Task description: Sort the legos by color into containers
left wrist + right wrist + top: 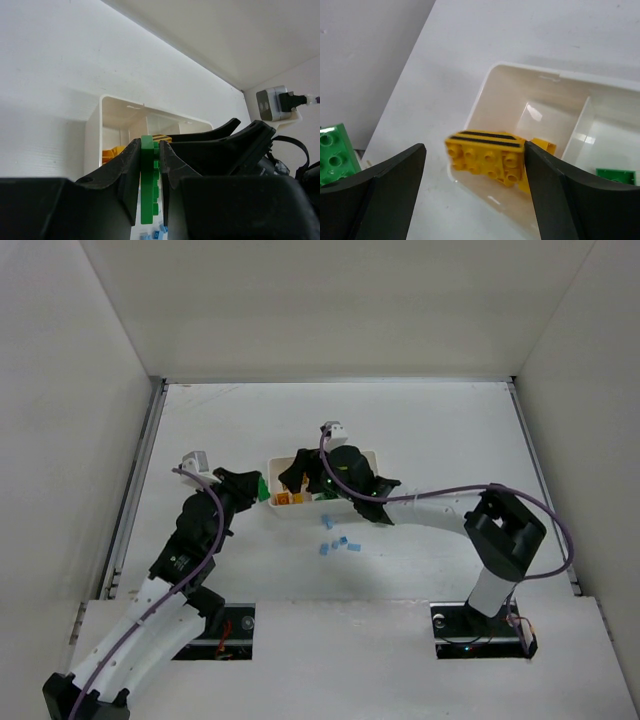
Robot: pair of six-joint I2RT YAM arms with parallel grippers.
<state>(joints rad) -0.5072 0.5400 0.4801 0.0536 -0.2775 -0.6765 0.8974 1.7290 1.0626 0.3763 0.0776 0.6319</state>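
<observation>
- Tray (368,456) sits in the middle of the table (430,430). It is white and has thin walls that split it into rooms.
- The left claw (149,145) is pressed together on a green brick (148,200). The brick stands on its edge between the two fingers.
- This claw and its brick are just beside the tray's left end, outside it.
- The right claw (474,147) is over the tray with its fingers spread wide.
- A yellow brick (487,157) with black stripes is between those fingers. It looks blurry.
- One end of it is right up against one finger. There is a gap between it and the other finger, so the claw is not pinching it.
- The yellow brick is over the end room. A yellow bit (542,146) lies inside that room.
- A second green brick (615,176) lies in the next room.
- Some blue bricks (338,543) lie loose on the table, near the tray, on the side where the arms are fixed.
</observation>
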